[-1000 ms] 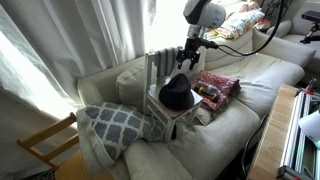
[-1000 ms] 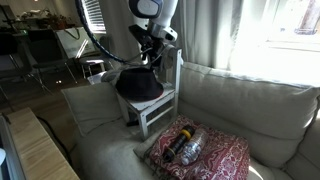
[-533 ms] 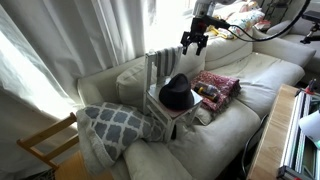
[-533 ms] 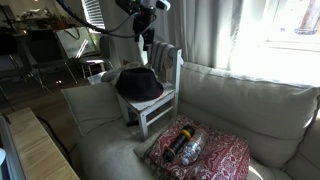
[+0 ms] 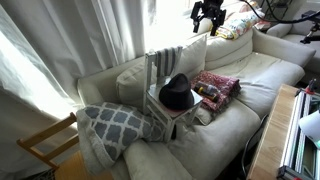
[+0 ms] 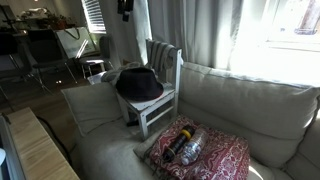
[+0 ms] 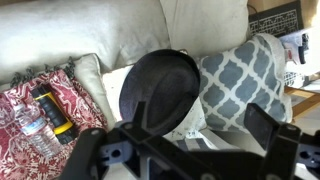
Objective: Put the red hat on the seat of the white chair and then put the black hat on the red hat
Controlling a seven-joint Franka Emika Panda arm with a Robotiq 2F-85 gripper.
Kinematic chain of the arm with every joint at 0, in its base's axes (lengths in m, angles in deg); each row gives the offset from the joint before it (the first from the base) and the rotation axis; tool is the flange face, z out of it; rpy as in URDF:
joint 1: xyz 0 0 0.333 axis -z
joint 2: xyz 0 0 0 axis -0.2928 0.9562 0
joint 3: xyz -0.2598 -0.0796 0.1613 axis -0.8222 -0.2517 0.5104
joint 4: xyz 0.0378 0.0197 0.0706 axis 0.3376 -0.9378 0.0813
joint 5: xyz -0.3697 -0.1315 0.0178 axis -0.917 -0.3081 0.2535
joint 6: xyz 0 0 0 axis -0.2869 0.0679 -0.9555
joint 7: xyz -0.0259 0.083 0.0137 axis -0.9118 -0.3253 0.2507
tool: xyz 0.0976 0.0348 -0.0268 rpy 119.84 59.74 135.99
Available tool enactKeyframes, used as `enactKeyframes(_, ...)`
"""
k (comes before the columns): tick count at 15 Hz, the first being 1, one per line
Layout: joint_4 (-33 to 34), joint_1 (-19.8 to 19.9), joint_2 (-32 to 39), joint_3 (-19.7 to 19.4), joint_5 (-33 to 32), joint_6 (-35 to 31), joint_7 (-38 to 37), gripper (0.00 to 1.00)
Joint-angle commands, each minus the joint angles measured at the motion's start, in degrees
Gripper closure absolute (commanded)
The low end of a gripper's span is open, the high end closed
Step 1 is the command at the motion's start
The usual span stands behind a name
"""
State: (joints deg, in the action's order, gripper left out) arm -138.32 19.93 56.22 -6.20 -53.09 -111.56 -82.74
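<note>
My tool [image 5: 208, 12] hangs high above the sofa [image 5: 250, 75], released. In the wrist view its fingers [image 7: 264, 122] are spread wide with nothing between them. The black hat [image 5: 178, 93] sits crown up on the seat [image 6: 153, 104] of the white chair [image 5: 160, 62], covering most of it. In an exterior view a red patterned cloth [image 5: 216, 84] lies near the chair's right, and a grey lattice pillow [image 5: 112, 124] on its left.

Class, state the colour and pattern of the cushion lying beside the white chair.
Grey with a white lattice pattern; the cushion shows best in the wrist view.
</note>
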Motion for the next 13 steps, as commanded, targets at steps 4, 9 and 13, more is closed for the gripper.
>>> enactKeyframes(4, -2.80, -0.90, -10.29, 0.69, -1.44, 5.23, -5.95, 0.00)
enactKeyframes(9, -1.39, -1.01, -9.90, 0.62, -0.29, 4.75, -4.95, 0.00)
enactKeyframes(13, -1.75, -1.00, -9.97, 0.62, -0.32, 4.75, -4.96, 0.00)
